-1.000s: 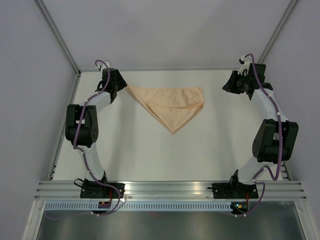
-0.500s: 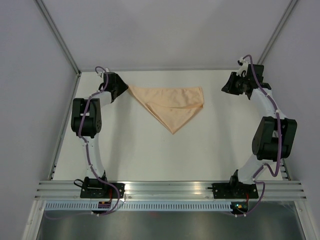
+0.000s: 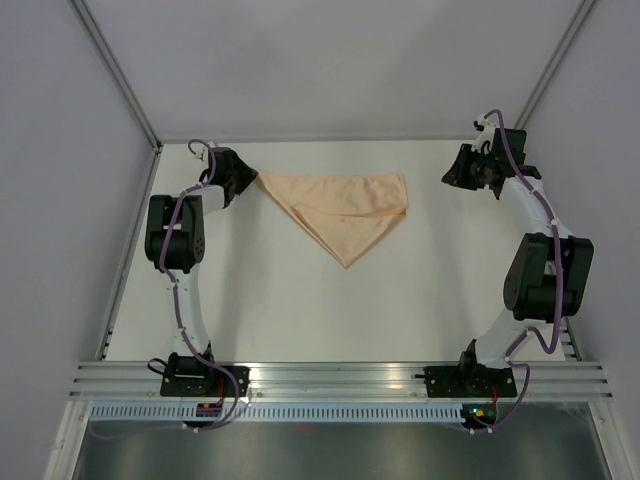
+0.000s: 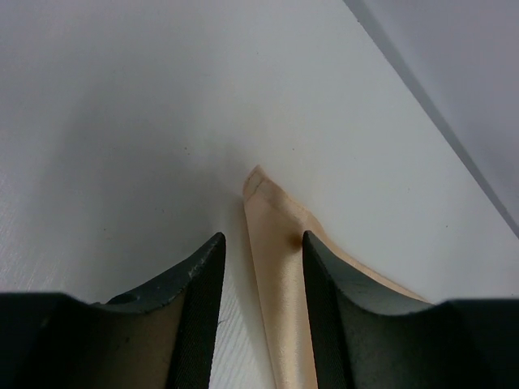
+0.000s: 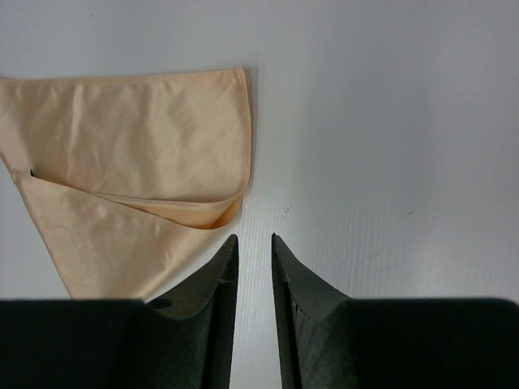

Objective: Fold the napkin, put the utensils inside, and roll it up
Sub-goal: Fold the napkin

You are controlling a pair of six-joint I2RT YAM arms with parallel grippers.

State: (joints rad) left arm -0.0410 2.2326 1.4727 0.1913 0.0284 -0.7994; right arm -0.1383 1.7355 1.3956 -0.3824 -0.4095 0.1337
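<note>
One fold looks done: the napkin (image 3: 345, 212) lies as a peach triangle, lightly creased, at the far middle of the table (image 3: 300, 300). No utensils show, so placing and rolling remain. The left gripper (image 4: 263, 240) stands part-open astride its left corner, not pinching; the right gripper (image 5: 254, 239), jaws narrow and empty, hangs near its right edge.

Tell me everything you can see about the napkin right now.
The napkin is thin peach-orange cloth, lightly creased, folded into a triangle, one layer's edge showing across it. It lies flat on the white table, long edge toward the far wall, point toward the arm bases. Its left corner sits between the open fingers of the left gripper; contact cannot be told. The right gripper stands clear of it.
</note>
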